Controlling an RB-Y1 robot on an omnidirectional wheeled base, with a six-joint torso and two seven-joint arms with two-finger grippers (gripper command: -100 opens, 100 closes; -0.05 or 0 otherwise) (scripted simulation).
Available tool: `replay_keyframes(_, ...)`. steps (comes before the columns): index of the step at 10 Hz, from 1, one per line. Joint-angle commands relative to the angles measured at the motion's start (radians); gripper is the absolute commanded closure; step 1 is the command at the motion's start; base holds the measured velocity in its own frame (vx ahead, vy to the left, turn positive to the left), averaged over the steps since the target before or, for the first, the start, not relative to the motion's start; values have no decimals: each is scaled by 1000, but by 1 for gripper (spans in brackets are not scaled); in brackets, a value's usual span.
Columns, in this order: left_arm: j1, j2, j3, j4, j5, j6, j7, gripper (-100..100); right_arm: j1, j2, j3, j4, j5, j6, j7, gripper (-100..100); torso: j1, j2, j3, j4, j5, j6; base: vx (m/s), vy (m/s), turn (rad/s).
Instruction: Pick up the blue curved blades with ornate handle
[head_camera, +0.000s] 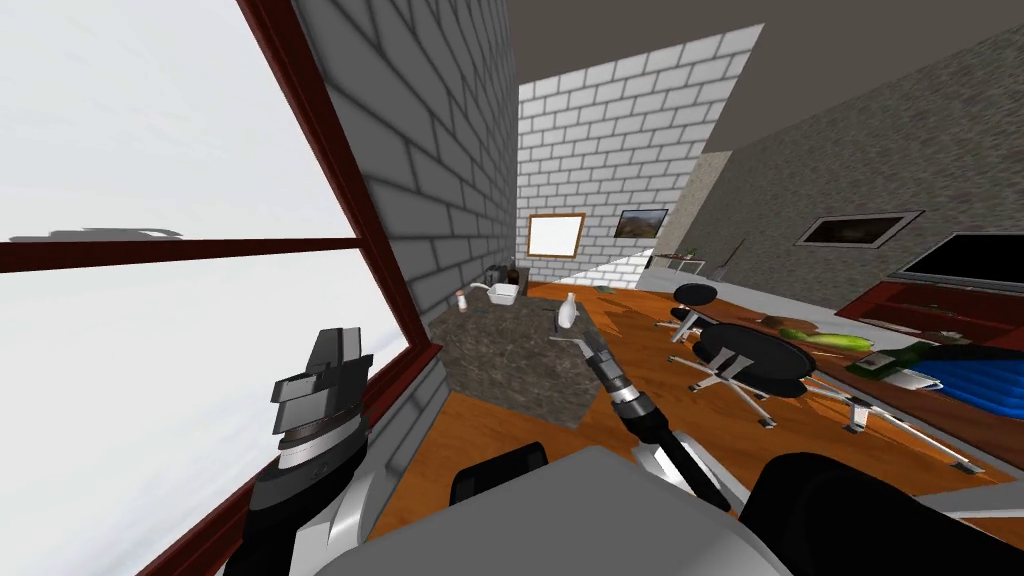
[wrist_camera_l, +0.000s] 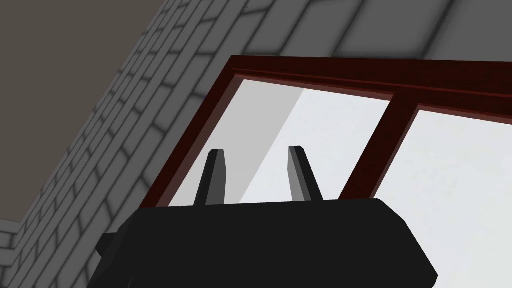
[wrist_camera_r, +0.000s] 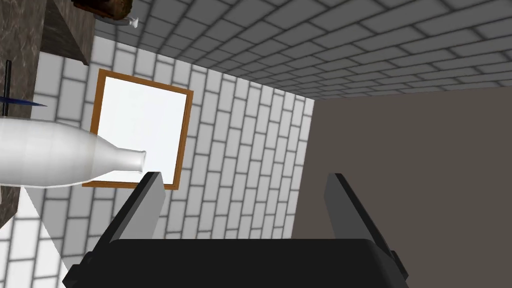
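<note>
Claw: the right claw (wrist_camera_r: 245, 197) is out over the desk, both fingers (wrist_camera_r: 145, 200) spread wide, and there's nothing between them!
Bottle: the white bottle (wrist_camera_r: 60, 155) is right there, its mouth just beside one fingertip; the head view has it standing upright on the desk just past the claw.
Blades: here's the target, the blue blades (wrist_camera_r: 20, 102), a thin blue point and a slim dark handle peeking out beside the bottle's body, farther from the claw than the bottle's mouth, close to the desk top; how they lie, I cannot tell.
Desk: a dark mottled stone block (head_camera: 510, 375), next to the grey brick wall (head_camera: 430, 150).
Far end: a white tray (head_camera: 503, 293) and a small bottle (head_camera: 461, 298) sit there, well apart from the claw.
Left claw: the left claw (wrist_camera_l: 257, 172) is held up at my left side, well apart from the desk, fingers parted with a clear gap, empty.
Floor: an orange wood floor (head_camera: 640, 400) runs past the desk.
Chair: a black office chair (head_camera: 750, 350) stands on it to the right of the desk, on splayed light legs.
</note>
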Motion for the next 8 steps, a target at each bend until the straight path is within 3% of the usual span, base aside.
replay_keyframes(1, 0, 0, 0, 0, 0, 0, 0, 0, 23, -29, -5, 1, -9, 15, 4, -100, 0, 0, 0, 0, 0, 0, -16, 45, 75)
replay_keyframes(3, 0, 0, 0, 0, 0, 0, 0, 0, 94, -103, -28, 32, -42, 42, 12, -100, -1, -1, -1, 0, 0, 0, -9, 60, 287)
replay_keyframes(4, 0, 0, 0, 0, 0, 0, 0, 0, 97, -113, -28, 32, -42, 42, 12, -100, 0, -1, -1, 0, 0, 0, -4, 45, 82)
replay_keyframes(8, 0, 0, 0, 0, 0, 0, 0, 0, 213, -231, -62, 80, -98, 88, 19, -100, -2, -3, -2, -1, 0, 1, 8, 53, 210)
